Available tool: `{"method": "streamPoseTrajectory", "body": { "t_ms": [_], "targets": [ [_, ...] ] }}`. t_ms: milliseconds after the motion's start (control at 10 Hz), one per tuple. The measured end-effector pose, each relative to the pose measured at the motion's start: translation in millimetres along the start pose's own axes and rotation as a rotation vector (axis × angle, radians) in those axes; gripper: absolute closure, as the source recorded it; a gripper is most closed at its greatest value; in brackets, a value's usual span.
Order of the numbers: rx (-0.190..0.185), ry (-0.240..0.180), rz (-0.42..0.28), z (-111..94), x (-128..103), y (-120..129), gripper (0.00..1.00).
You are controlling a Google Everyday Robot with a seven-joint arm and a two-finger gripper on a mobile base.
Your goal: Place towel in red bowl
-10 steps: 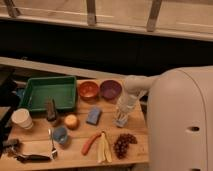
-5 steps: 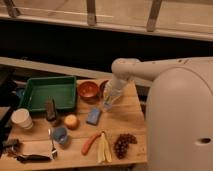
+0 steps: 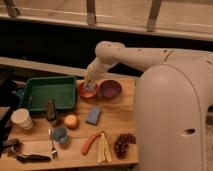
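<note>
The red bowl [image 3: 86, 93] stands on the wooden table just right of the green tray. My gripper [image 3: 90, 83] hangs straight over it, reaching in from the right on the white arm. A small pale towel [image 3: 90, 88] hangs from the gripper well above the bowl's rim; the gripper is shut on it. The arm hides part of the bowl's far side.
A purple bowl [image 3: 110, 89] sits right of the red one. A green tray [image 3: 47, 92] is at left with a dark object [image 3: 51, 109] at its front. A blue sponge [image 3: 93, 115], orange fruit [image 3: 71, 121], white cup [image 3: 21, 118], blue cup [image 3: 60, 134], carrot [image 3: 90, 142], banana [image 3: 103, 147] and grapes [image 3: 122, 145] lie nearer.
The arm has swung left across the table, carrying the pale towel from in front of the purple bowl to above the red bowl.
</note>
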Motion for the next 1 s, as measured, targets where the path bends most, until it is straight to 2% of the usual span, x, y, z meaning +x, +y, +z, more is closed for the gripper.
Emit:
{"method": "streamPoseTrajectory", "body": {
  "t_ms": [300,400,600,1000],
  "targets": [
    [-0.082,0.008,-0.091,3.0,0.6,62.6,1.00],
    [-0.093,0.011,-0.099,6.0,-0.2,69.4,1.00],
    [-0.103,0.019,-0.100,15.4,-1.9,67.4,1.00],
    [-0.112,0.017,-0.038,20.3,-23.2,18.0,1.00]
  ]
}}
